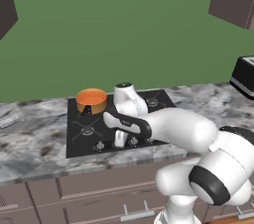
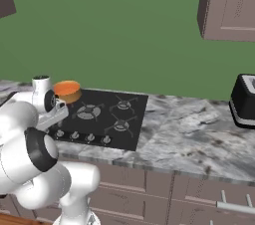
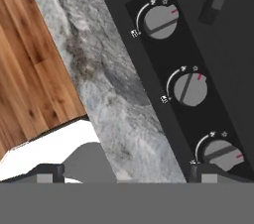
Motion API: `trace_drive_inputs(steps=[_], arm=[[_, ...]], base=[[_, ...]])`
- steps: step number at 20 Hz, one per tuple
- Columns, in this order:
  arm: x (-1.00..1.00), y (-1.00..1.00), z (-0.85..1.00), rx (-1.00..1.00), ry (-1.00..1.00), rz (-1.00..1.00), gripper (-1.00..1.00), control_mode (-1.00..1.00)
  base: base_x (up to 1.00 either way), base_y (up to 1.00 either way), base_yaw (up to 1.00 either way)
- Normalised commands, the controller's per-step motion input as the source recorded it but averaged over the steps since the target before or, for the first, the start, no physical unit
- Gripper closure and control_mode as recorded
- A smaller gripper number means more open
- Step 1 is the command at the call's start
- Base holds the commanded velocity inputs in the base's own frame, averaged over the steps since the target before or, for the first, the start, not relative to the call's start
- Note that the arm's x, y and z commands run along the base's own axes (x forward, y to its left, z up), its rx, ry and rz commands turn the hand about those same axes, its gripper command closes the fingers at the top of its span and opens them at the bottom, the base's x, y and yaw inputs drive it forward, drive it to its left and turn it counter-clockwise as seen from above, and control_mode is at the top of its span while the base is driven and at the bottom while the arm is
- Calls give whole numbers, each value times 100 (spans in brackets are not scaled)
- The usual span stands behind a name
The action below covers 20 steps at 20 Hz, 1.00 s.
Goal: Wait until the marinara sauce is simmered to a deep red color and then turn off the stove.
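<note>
Claw (image 3: 124, 173), fingers spread wide, above the stove (image 1: 89, 134) knobs; marinara sauce (image 1: 91, 97) looks orange, so turning off risks undercooking.

No readable text; stove (image 3: 208, 69) knobs (image 3: 161, 21) carry small white symbols and arc marks, red pointer ticks.

White Franka arm w/ dark joints bent fwd, two-finger gripper (image 3: 126, 173) pointing straight down, dark fingertips (image 3: 47, 171) spread wide apart, nothing between.
</note>
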Motion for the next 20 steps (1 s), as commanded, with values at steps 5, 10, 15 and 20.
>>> trace_drive_inputs(steps=[5, 10, 15, 20], arm=[[4, 8, -23, 0, -10, 0, -100, -100], [8, 9, -6, 0, -1, 0, -100, -100], [14, 1, -5, 0, 0, 0, -100, -100], [26, 0, -12, 0, 0, 0, -100, -100]], base=[[0, 0, 0], [0, 0, 0], [0, 0, 0], [0, 0, 0]])
